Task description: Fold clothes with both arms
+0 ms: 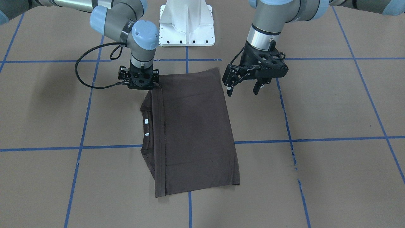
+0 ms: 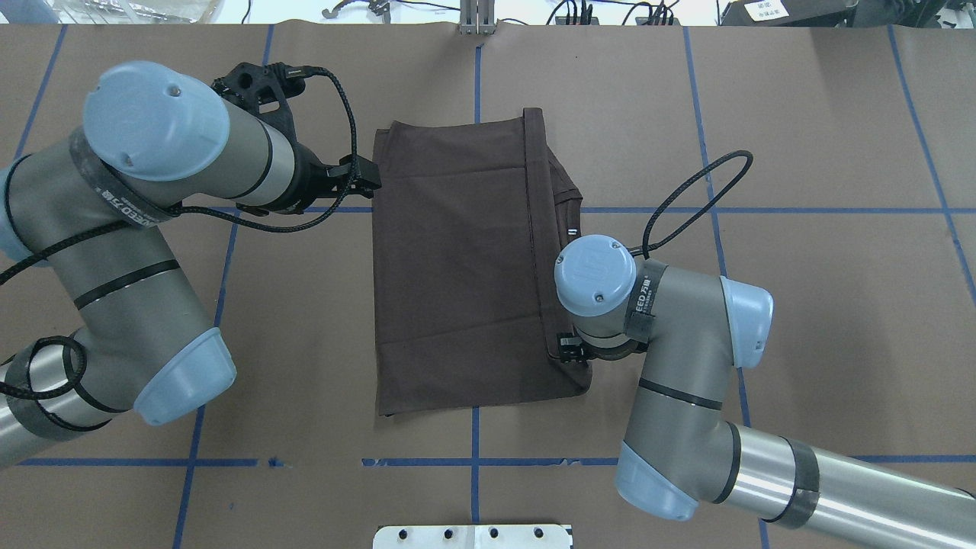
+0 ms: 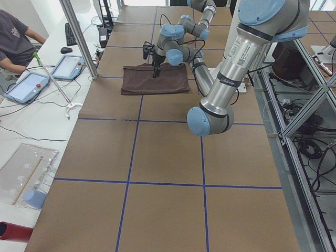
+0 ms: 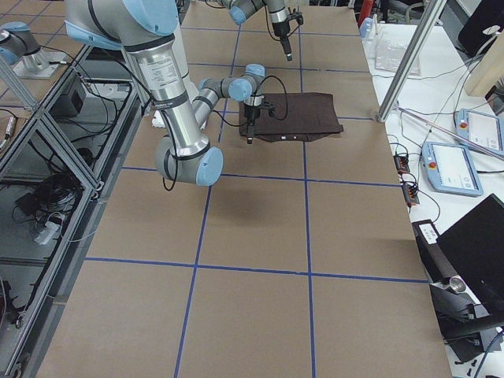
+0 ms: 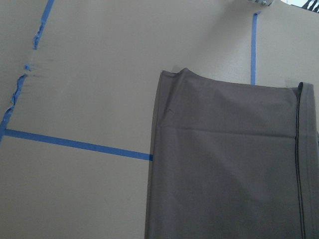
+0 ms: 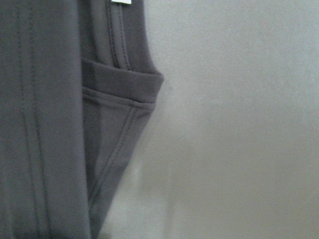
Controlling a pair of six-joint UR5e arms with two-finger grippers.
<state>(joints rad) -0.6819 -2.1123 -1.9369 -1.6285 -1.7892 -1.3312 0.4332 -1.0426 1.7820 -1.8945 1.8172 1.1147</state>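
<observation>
1. The dark brown T-shirt point(image 1: 193, 133) lies flat on the brown worktop point(image 1: 332, 104). It is folded to a rough rectangle, midway between the two arms and across a blue tape line point(image 1: 341, 138).
2. Its ribbed collar point(image 1: 146, 126), with the white neck labels point(image 1: 146, 121), pokes out from under the folded layer on the robot's right side.
3. Left claw point(image 1: 243, 90): open, fingers spread, nothing between them. It hangs just off the shirt's edge on the robot's left and appears clear of the cloth.
4. Right claw point(image 1: 144, 85): points straight down at the shirt's collar-side corner nearest the robot. Its fingertips are hidden, so we cannot tell whether it is open or closed on cloth.
5. Right wrist view: collar fold and hem stitching, very close.
6. Container: a clear flat tray point(image 3: 23, 168) on a white side surface holds a thin stick point(image 3: 29, 179). We cannot make out its other contents.
</observation>
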